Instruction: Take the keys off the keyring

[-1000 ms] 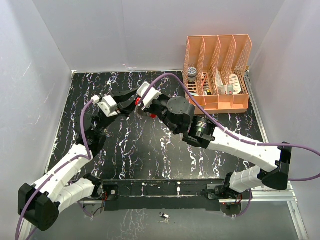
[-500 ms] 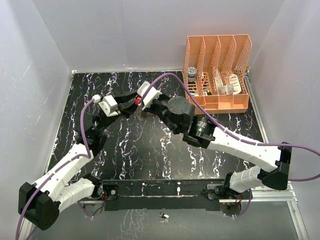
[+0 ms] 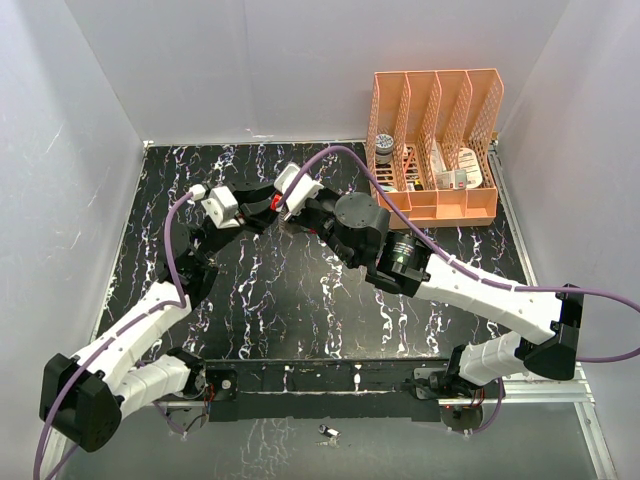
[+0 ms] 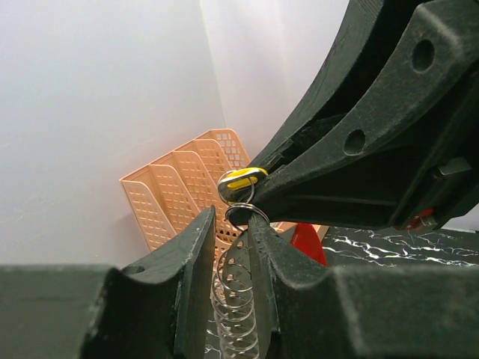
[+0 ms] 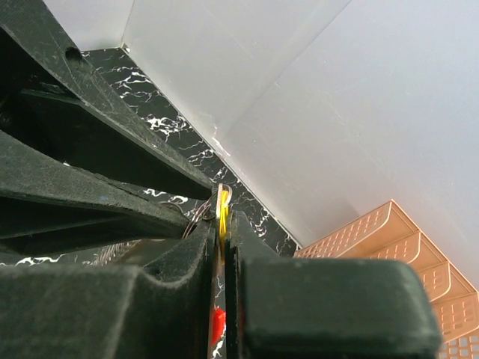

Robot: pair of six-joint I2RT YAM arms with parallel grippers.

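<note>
Two robot arms meet above one black marbled desk. The left jaws are part open around one coiled keyring, held in the air. The right jaws are pressed together on one yellow key at the keyring's top. One red key hangs just beside, apparently on the keyring, though its link is hidden. One orange rack stands behind.

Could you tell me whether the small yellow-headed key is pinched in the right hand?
Yes, the right wrist view shows the small yellow-headed key clamped edge-on between the closed black fingers of the right hand.
</note>
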